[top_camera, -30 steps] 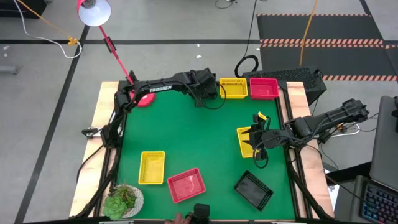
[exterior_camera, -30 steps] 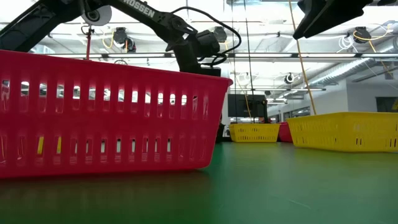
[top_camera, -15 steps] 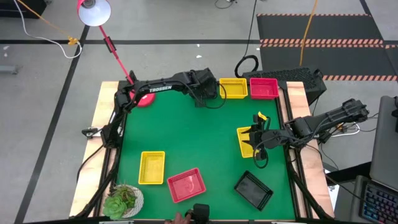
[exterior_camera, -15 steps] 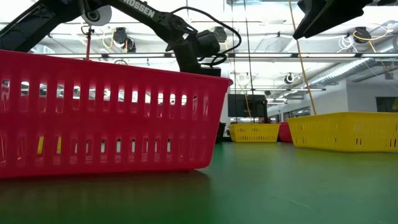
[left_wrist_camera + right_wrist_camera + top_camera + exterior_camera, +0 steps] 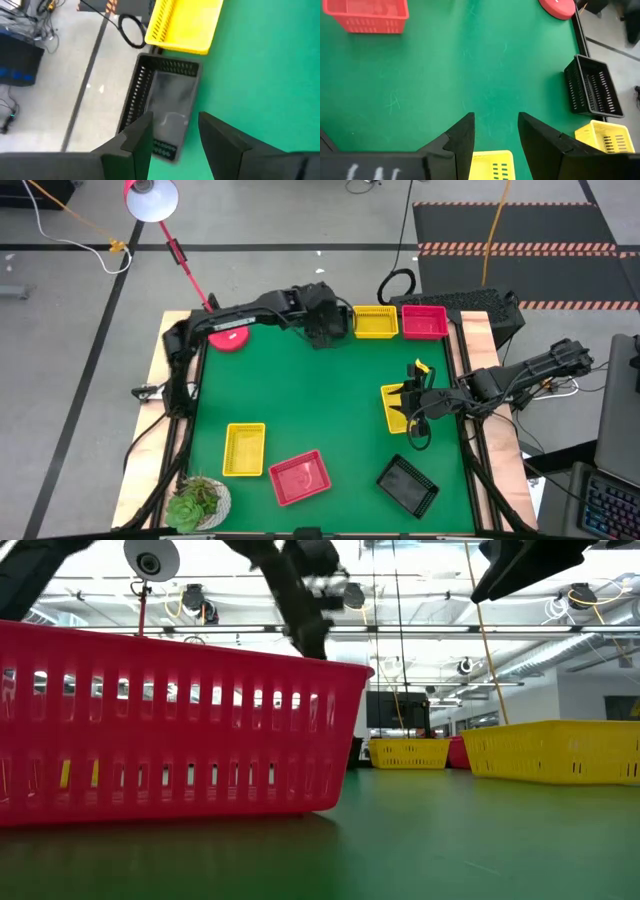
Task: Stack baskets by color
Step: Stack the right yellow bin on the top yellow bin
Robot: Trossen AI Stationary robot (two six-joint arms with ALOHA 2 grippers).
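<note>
The table top [image 5: 320, 410] is plain green. On it sit yellow baskets [image 5: 244, 449], a red-pink basket [image 5: 300, 477] and black baskets [image 5: 407, 485], all with slotted mesh sides. Beside the far yellow basket [image 5: 375, 321] stands another red-pink one [image 5: 424, 321]. The lamp base [image 5: 230, 336] is pink, the potted plant [image 5: 197, 502] green.

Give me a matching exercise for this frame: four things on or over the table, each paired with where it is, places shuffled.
Things:
1. left gripper
2. right gripper
3. potted plant
4. lamp base

Places:
A. near left corner of the table
B. over a yellow basket by the right edge
C. far left part of the table
D. above a black basket at the far edge

Pairs: 1-D, 2-B, 3-A, 4-C
</note>
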